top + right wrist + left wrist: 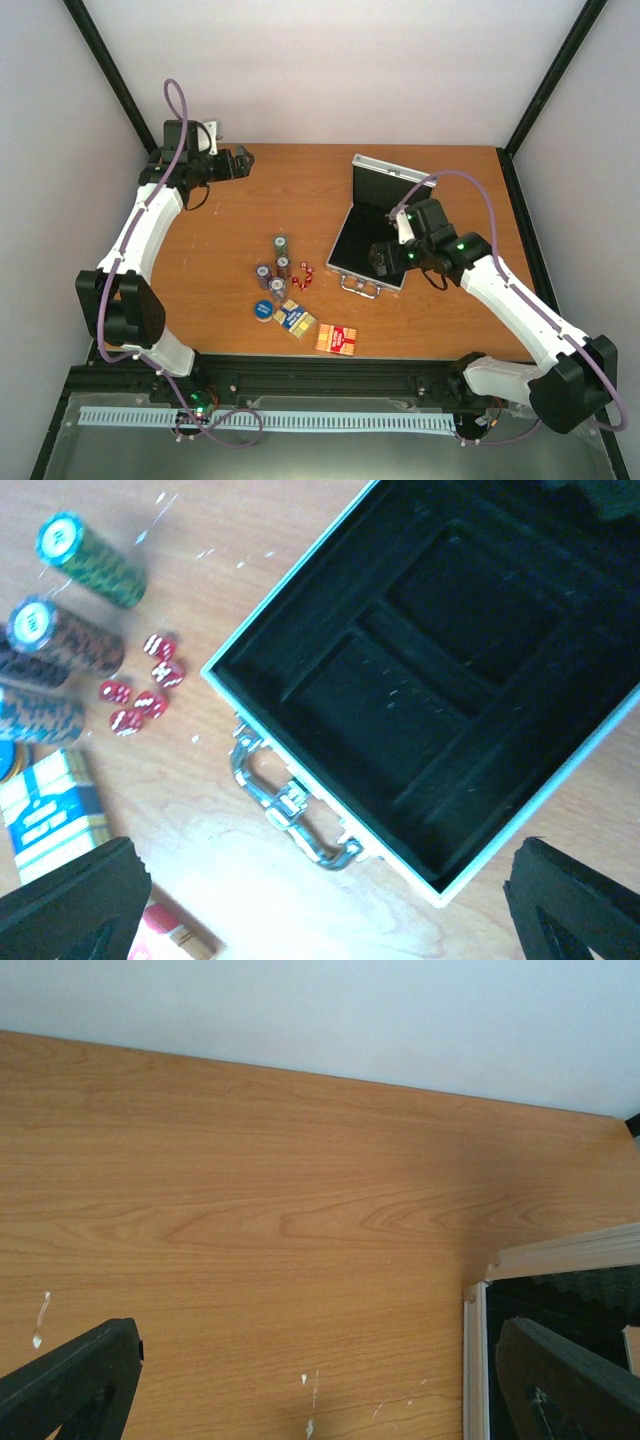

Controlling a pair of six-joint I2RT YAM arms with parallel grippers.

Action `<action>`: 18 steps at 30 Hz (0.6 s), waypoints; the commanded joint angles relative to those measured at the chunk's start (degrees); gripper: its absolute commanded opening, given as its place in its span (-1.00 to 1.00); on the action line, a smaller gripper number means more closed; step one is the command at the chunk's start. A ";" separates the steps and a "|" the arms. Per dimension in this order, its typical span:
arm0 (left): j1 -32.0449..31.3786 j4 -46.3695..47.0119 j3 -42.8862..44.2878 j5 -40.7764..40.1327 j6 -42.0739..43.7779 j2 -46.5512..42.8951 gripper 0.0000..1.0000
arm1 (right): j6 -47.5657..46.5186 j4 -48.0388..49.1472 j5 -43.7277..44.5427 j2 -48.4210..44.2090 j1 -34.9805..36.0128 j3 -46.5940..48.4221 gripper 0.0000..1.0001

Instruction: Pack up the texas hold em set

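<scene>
Wide-spread jaws of the right gripper [322, 905] hang over the open silver case [440, 670], holding nothing. The case's black lining is bare and its handle [285, 802] faces the near edge. Left of it on the worktop [330, 180] sit chip stacks [282, 243] beside red dice [303, 277]. Nearer the arms lie two card boxes [338, 339] and what looks like a blue disc [262, 309]. The left gripper [243, 160], jaws also wide, hovers at the far left corner, well apart.
</scene>
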 commanded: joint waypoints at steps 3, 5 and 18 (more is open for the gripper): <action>-0.15 -2.76 -3.51 -3.82 0.22 -2.60 0.99 | -0.18 -1.78 -1.86 2.97 6.68 0.10 0.88; -0.22 -3.33 -4.99 -5.15 -0.26 -3.32 1.00 | -0.02 -2.91 -0.74 4.84 10.05 0.98 0.83; -0.45 -6.66 -8.42 -7.84 -1.23 -4.18 0.99 | 2.82 -10.70 0.92 11.97 33.65 2.57 1.00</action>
